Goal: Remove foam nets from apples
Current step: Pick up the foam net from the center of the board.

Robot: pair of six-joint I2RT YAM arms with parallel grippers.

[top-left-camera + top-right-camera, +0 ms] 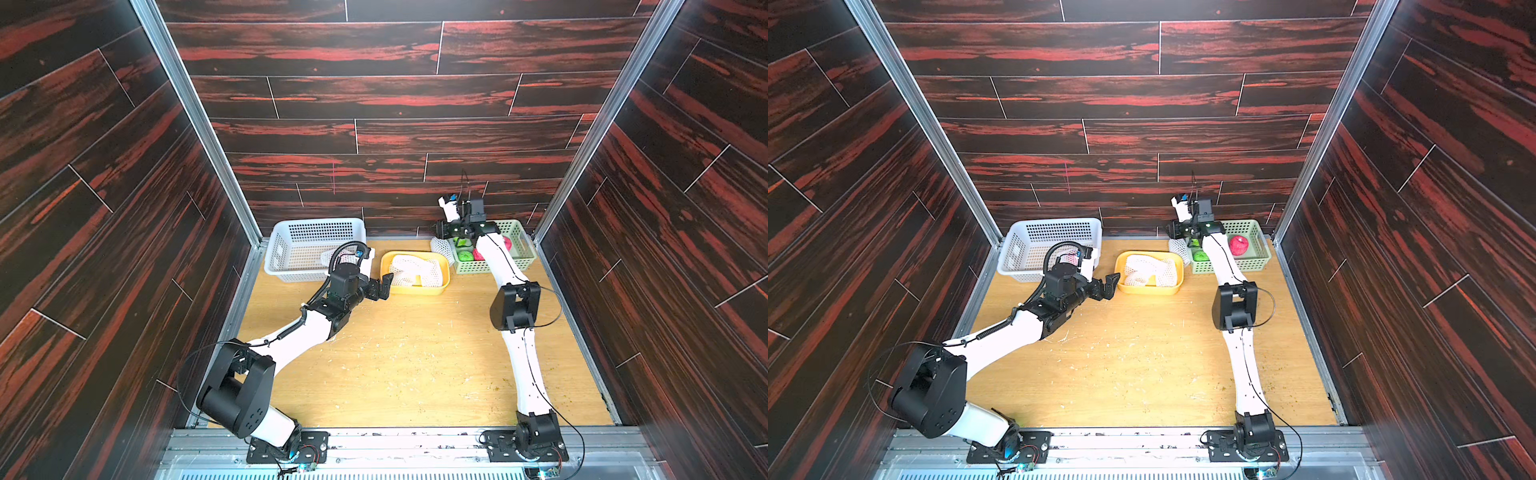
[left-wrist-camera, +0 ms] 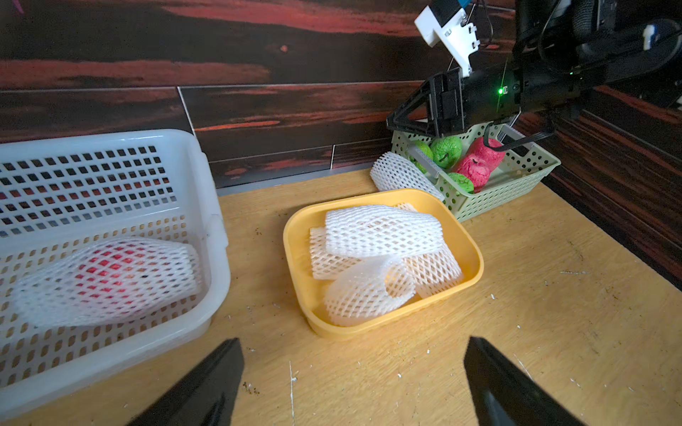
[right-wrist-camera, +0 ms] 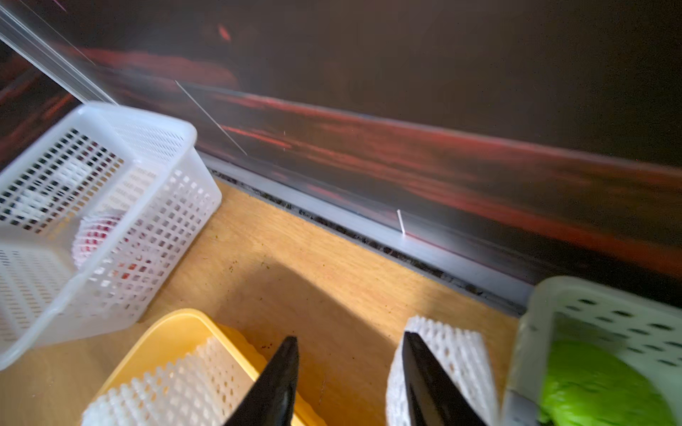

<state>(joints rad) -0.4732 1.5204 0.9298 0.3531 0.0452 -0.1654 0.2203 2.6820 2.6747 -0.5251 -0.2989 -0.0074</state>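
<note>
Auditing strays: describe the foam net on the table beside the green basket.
The foam net is a white, soft-looking mesh sleeve with diamond holes, apparently empty. It lies on its side on the wooden table, against the outer wall of the green basket and near the yellow tray. The right hand is over it, jaws apart; contact unclear.

White diamond-mesh nets [image 2: 383,230], yellow tray [image 2: 295,254]

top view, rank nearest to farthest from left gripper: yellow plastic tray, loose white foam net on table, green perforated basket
1. yellow plastic tray, at the left gripper tips
2. loose white foam net, past the tray
3. green perforated basket, back right
</note>
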